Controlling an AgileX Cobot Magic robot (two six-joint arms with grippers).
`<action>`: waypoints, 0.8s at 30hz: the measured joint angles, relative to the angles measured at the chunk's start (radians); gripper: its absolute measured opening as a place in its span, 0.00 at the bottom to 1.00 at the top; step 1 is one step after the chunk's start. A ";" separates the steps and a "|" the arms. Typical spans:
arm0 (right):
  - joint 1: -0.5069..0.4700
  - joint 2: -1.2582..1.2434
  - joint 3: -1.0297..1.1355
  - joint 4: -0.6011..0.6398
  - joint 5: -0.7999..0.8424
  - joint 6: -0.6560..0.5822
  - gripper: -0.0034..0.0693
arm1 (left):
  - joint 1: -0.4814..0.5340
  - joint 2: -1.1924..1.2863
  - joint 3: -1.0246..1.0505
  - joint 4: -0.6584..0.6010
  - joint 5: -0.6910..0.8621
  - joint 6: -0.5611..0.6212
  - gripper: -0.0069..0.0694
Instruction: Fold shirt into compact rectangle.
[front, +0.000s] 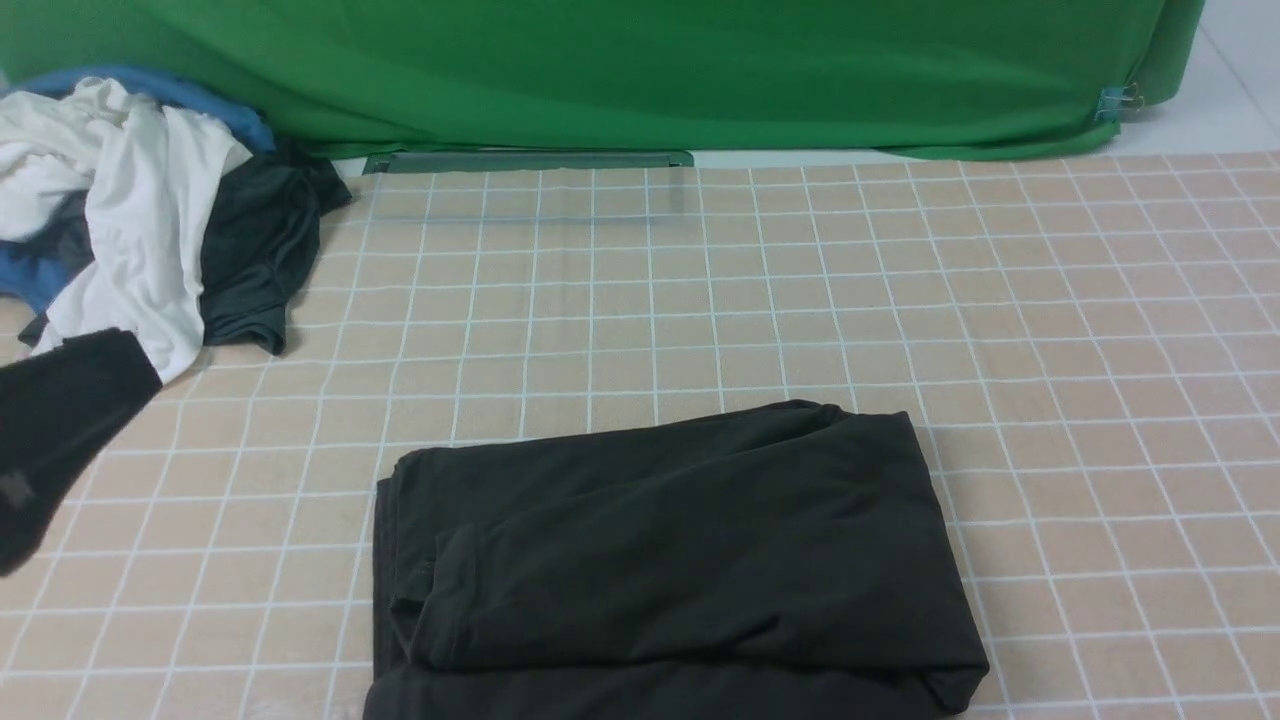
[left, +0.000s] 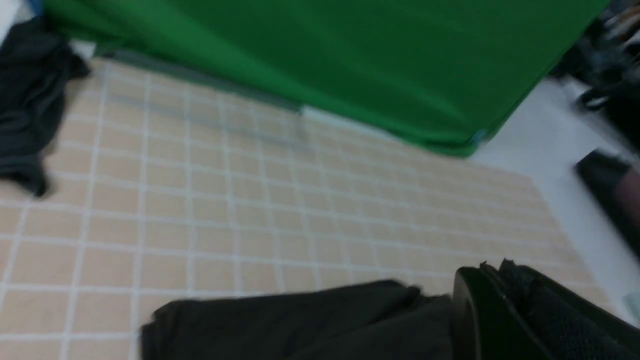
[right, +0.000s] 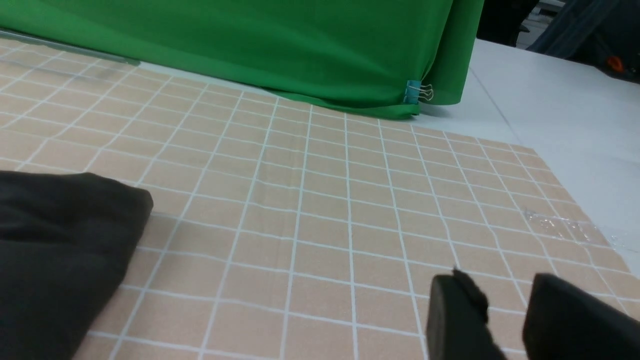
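Item, my right gripper (right: 505, 310): jaws a narrow gap apart, holding nothing, above bare mat beside the shirt (front: 670, 570); my left gripper (left: 492, 300): jaws closed together, empty, raised well to the left of the shirt. Item, the shirt: black, folded to a rough rectangle at the near edge of the checked mat (front: 1050, 330), green cloth (front: 640, 70) along its far edge. Front and left wrist views recorded the pile of clothes (front: 140, 210) at the far left corner; right wrist view alone, the white table (right: 560, 110) beyond the mat.
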 joint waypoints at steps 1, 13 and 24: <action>0.000 0.000 0.000 0.000 0.001 0.000 0.37 | 0.000 -0.050 0.047 -0.085 -0.049 0.061 0.11; 0.000 0.000 0.000 -0.001 0.001 0.007 0.37 | 0.000 -0.145 0.157 -0.157 -0.192 0.154 0.11; 0.000 0.000 0.000 -0.001 0.002 0.008 0.37 | 0.000 -0.123 0.158 0.243 -0.248 0.144 0.11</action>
